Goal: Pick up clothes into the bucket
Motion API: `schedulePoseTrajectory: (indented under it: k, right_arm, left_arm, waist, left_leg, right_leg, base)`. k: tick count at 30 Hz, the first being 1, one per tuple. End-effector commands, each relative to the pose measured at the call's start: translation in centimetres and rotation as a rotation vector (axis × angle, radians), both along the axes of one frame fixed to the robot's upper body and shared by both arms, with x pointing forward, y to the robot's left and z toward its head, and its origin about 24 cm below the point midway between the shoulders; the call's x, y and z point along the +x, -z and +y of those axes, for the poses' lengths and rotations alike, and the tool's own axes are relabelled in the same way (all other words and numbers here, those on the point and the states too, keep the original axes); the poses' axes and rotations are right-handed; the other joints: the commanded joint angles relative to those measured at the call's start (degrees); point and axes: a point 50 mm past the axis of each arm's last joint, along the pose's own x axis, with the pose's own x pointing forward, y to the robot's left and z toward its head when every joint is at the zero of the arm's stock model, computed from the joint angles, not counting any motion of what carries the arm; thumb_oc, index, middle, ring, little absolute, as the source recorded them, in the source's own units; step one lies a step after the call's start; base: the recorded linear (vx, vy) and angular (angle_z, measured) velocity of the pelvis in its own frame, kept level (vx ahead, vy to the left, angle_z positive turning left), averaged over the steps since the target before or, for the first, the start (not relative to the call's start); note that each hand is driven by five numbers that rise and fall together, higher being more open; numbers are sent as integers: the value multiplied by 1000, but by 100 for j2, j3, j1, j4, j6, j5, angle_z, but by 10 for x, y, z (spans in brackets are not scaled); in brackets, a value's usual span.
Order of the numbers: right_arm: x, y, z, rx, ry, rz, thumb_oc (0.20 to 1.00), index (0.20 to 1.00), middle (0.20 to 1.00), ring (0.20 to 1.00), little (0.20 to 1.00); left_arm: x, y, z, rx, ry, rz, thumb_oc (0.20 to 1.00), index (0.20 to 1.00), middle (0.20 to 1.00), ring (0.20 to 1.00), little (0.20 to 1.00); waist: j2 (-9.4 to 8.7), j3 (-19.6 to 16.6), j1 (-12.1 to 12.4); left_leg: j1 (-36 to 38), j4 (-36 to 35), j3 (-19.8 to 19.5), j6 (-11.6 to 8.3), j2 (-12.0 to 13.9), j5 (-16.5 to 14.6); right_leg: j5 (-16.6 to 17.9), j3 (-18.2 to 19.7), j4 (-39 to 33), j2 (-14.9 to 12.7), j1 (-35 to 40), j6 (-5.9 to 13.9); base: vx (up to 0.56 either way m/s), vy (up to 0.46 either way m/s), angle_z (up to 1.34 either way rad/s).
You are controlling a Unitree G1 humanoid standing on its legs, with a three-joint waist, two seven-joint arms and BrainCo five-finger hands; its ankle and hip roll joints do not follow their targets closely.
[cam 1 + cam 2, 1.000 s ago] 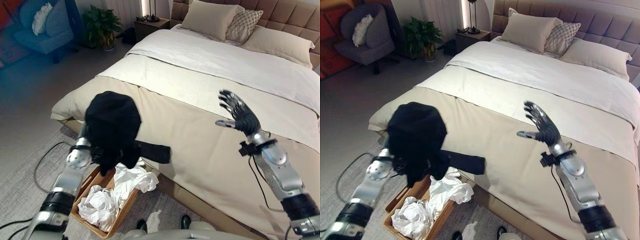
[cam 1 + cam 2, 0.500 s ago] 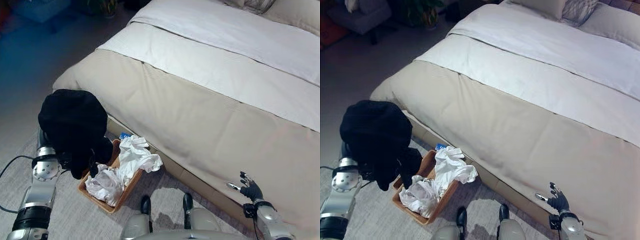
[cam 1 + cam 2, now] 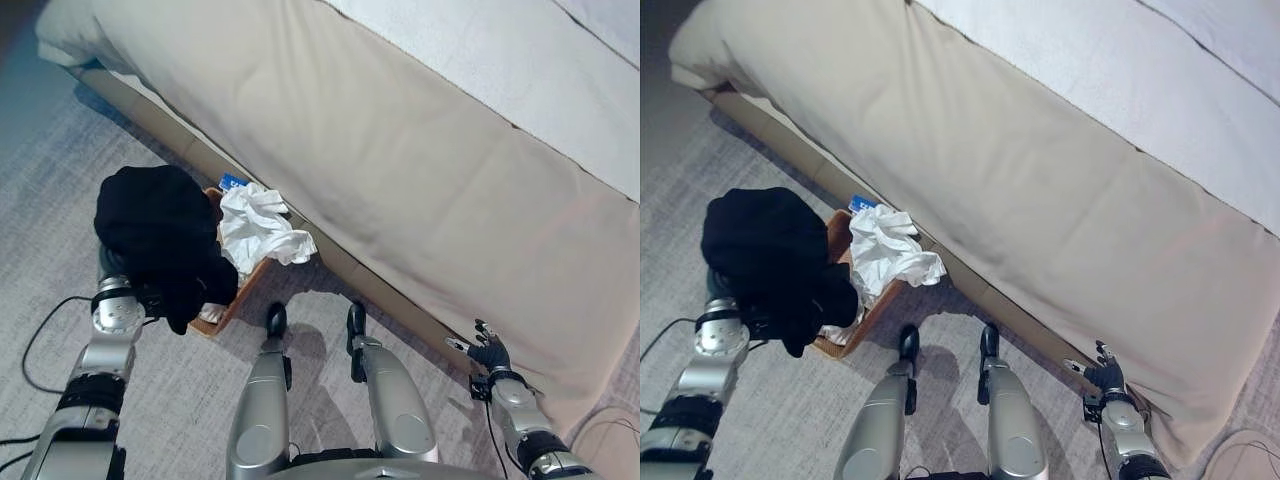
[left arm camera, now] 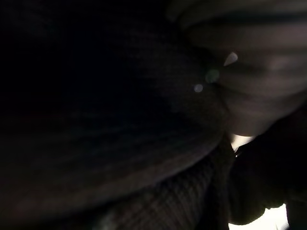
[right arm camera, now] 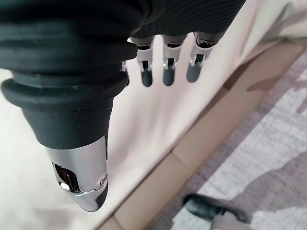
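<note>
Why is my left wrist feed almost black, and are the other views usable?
Left wrist view: the black garment drapes over the left hand and blocks the lens. Eye views: evenly lit; basket and white clothes readable. Right wrist view: bright; the open right hand shows clearly.

Black garment (image 3: 160,235) lowered over basket (image 3: 232,300); right hand (image 3: 489,352) dropped beside bed (image 3: 420,170).

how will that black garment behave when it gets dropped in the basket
Probably floppy: the black garment drapes in folds over the left hand. It looks bulky, so it may pile atop the white clothes and spill past the basket rim.
</note>
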Motion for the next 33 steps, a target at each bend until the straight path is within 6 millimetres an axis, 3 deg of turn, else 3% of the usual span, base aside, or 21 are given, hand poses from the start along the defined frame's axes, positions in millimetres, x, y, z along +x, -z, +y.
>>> schedulePoseTrajectory:
  k: [1, 2, 4, 5, 6, 9, 10, 15, 18, 23, 30, 33]
  right_arm:
    - [15, -16, 9, -51, -66, -107, 1000, 1000, 1000, 1000, 1000]
    - [27, -27, 18, -67, -117, -159, 1000, 1000, 1000, 1000, 1000]
    - [27, -27, 18, -67, -117, -160, 1000, 1000, 1000, 1000, 1000]
    - [32, -37, 26, -91, -173, -207, 1000, 1000, 1000, 1000, 1000]
    - [36, -40, 30, -83, -180, -231, 1000, 1000, 1000, 1000, 1000]
    - [40, -47, 39, -95, -228, -267, 1000, 1000, 1000, 1000, 1000]
    - [42, -49, 49, -91, -266, -285, 1000, 1000, 1000, 1000, 1000]
    - [44, -52, 64, -56, -316, -311, 1000, 1000, 1000, 1000, 1000]
    - [41, -49, 67, -43, -318, -308, 1000, 1000, 1000, 1000, 1000]
    - [36, -46, 68, -9, -306, -310, 1000, 1000, 1000, 1000, 1000]
    - [36, -51, 68, 28, -315, -337, 1000, 1000, 1000, 1000, 1000]
    - [36, -52, 68, 51, -319, -346, 1000, 1000, 1000, 1000, 1000]
  left_arm:
    - [3, -37, 19, 69, -79, -128, 200, 200, 200, 200, 200]
    - [7, -38, 30, 57, -141, -107, 200, 200, 200, 200, 200]
    - [7, -38, 30, 57, -141, -108, 200, 200, 200, 200, 200]
    - [10, -54, 29, 82, -132, -156, 200, 200, 200, 200, 200]
    - [8, -56, 36, 73, -177, -169, 200, 200, 200, 200, 200]
    - [10, -73, 31, 82, -160, -242, 200, 200, 200, 200, 200]
    - [6, -87, 38, 131, -195, -282, 200, 200, 200, 200, 200]
    - [-5, -120, 70, 270, -339, -294, 200, 200, 200, 200, 200]
    - [-12, -137, 83, 366, -410, -297, 200, 200, 200, 200, 200]
    - [-16, -158, 88, 506, -456, -291, 200, 200, 200, 200, 200]
    - [-21, -169, 95, 697, -468, -193, 200, 200, 200, 200, 200]
    - [-24, -164, 100, 669, -481, -162, 200, 200, 200, 200, 200]
  waist:
    - [-197, 0, -116]
    - [-327, 65, -183]
    - [-327, 65, -180]
    - [-423, 65, -240]
    - [-486, 65, -281]
    - [-577, 65, -329]
    - [-692, 65, -380]
    - [-940, 65, -470]
    - [-1009, 65, -466]
    - [-1036, 65, -453]
    - [-1073, 65, -429]
    - [-1091, 65, -422]
  left_leg:
    - [-167, 636, 30, 205, -170, -515]
    - [-419, 684, 96, 209, -154, -499]
    - [-429, 691, 96, 210, -154, -500]
    - [-779, 764, 109, 194, -140, -476]
    - [-930, 790, 138, 185, -124, -473]
    - [-1235, 835, 171, 178, -112, -470]
    - [-1550, 946, 210, 180, -92, -508]
    - [-2157, 1321, 284, 191, -16, -648]
    - [-2432, 1431, 231, 197, -5, -688]
    - [-2757, 1455, 125, 194, -44, -663]
    - [-2997, 1593, 46, 217, -58, -715]
    - [-3071, 1576, 2, 216, -59, -698]
  right_leg:
    - [330, 55, -180, -210, 95, 277]
    - [439, 111, -239, -183, -131, 296]
    - [439, 112, -234, -182, -140, 296]
    - [552, 114, -315, -188, -408, 324]
    - [626, 147, -375, -170, -546, 351]
    - [762, 163, -520, -166, -768, 392]
    - [906, 215, -672, -134, -1001, 438]
    - [1076, 312, -831, -77, -1433, 489]
    - [1109, 292, -868, -59, -1654, 499]
    - [1109, 166, -902, -78, -1896, 490]
    - [1115, 123, -908, -41, -2085, 474]
    - [1097, 74, -919, -39, -2125, 469]
  base:
    - [-104, 72, -8]
    - [-77, 68, -7]
    - [-40, 30, -14]
    - [-44, 35, -13]
    - [-59, 56, -7]
    - [-26, 41, -7]
    - [-24, 51, -10]
    - [11, 13, -14]
    - [37, -12, -13]
    - [38, -25, 1]
    - [22, -5, 5]
    - [18, -23, -1]
